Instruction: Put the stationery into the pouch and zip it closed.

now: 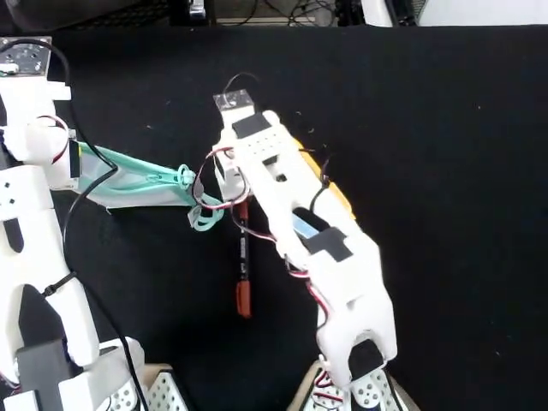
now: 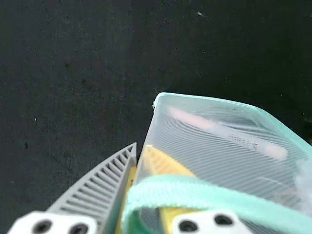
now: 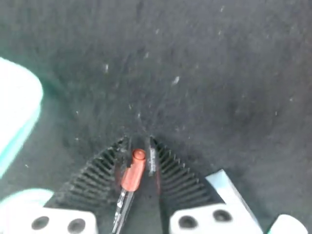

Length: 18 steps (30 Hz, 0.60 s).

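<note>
right tool [image 3: 138,145] pinching pen [image 3: 131,175], left tool [image 2: 141,152] gripping pouch [image 2: 219,146]

1. In the high view you get even light from above. The white arms [image 1: 360,282] show very bright against the black table [image 1: 445,171].
2. The black cloth swallows shadows, so you see almost none beside either arm.
3. A pale strip [image 1: 479,10] glares at the far right.
4. In the left wrist view the pouch [image 2: 219,146] glows pale with a soft sheen, and the table behind it stays dim.
5. In the right wrist view the pouch washes out to white. The pen [image 3: 132,173] cap carries a small highlight, and the ribbed fingers [image 3: 92,175] sit in shadow.
</note>
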Motion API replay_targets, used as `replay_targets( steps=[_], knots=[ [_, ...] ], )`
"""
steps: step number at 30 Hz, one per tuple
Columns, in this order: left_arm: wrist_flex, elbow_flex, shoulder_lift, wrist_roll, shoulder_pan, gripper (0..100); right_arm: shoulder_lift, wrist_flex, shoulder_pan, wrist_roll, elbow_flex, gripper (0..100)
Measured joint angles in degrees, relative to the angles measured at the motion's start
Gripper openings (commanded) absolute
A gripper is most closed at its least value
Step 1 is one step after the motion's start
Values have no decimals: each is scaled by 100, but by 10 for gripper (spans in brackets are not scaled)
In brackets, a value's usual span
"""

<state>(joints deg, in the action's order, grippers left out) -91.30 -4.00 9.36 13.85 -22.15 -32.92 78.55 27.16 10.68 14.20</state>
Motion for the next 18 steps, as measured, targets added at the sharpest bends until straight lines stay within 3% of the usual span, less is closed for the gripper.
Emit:
replay_targets(
  steps=[3,8,18],
  knots=[
    [0,0,0,0,0,29,316,-519,0,-369,-818,47],
    [0,0,0,0,0,29,870,-1398,79,-1037,-2171,201],
    [0,0,0,0,0,29,1758,-1846,141,-1327,-3543,181]
  ],
)
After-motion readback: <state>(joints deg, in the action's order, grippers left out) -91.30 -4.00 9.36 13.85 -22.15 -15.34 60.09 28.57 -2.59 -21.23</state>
